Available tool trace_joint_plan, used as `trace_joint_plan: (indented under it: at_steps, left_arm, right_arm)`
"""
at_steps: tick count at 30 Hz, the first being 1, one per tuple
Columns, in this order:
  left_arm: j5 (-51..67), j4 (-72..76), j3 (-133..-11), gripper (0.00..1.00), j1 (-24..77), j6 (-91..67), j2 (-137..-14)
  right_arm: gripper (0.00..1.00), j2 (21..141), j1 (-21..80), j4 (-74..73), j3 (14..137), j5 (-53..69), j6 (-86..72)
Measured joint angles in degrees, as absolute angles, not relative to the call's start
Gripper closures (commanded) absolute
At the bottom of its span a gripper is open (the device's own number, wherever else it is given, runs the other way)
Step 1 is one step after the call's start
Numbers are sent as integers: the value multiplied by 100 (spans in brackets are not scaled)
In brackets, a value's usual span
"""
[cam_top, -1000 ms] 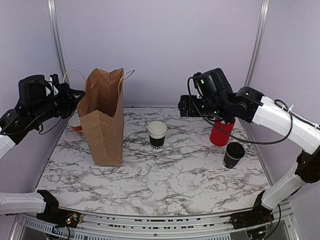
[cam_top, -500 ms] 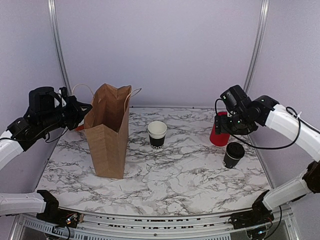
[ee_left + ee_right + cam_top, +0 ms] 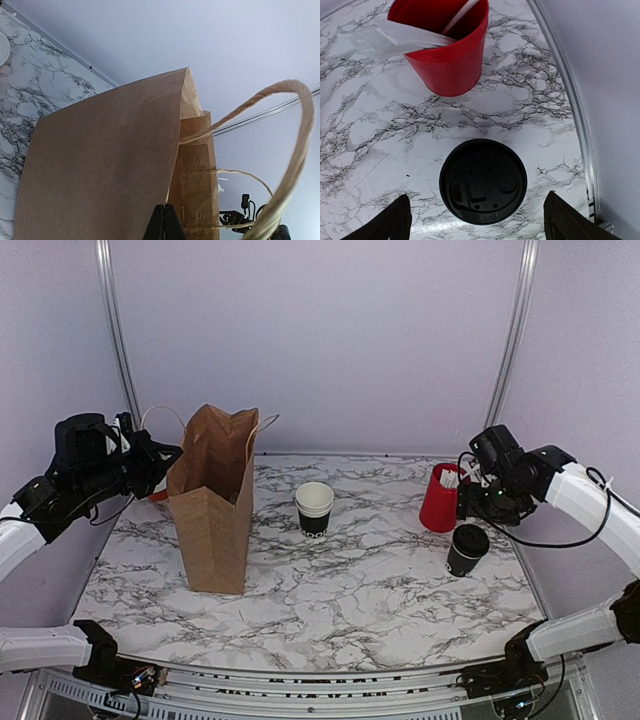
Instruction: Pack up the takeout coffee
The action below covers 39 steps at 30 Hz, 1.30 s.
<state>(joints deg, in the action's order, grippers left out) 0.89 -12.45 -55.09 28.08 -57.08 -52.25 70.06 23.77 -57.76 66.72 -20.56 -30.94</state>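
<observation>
Two right fingers (image 3: 395, 222) spread; takeout coffee (image 3: 483, 181) between.

Bright, even light from above; faint soft shadows under the red cup (image 3: 445, 50) and lidded cup (image 3: 483, 181) on the counter (image 3: 370, 135); focus sharp.

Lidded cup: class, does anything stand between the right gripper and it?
Nothing visible does. The right gripper hangs open above the lidded cup, a finger to each side of its lid. The red cup stands beyond it, apart.

A lab robot cell: plain lilac walls (image 3: 320, 340), aluminium posts (image 3: 112, 330).
</observation>
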Motion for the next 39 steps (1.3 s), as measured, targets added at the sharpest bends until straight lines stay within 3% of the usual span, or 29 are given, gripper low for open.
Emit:
trace_joint_plan:
  at_steps: [18, 39]
  left_arm:
    - [150, -1177, -5509, 100, 2805, -5649, -5216]
    - [257, -1044, -5457, 100, 2805, -5660, -5334]
  right_arm:
    - [12, 7032, 1559, -5231, 5721, -1343, -2484]
    - [17, 7081, 1551, -5015, 5992, -1146, -2377]
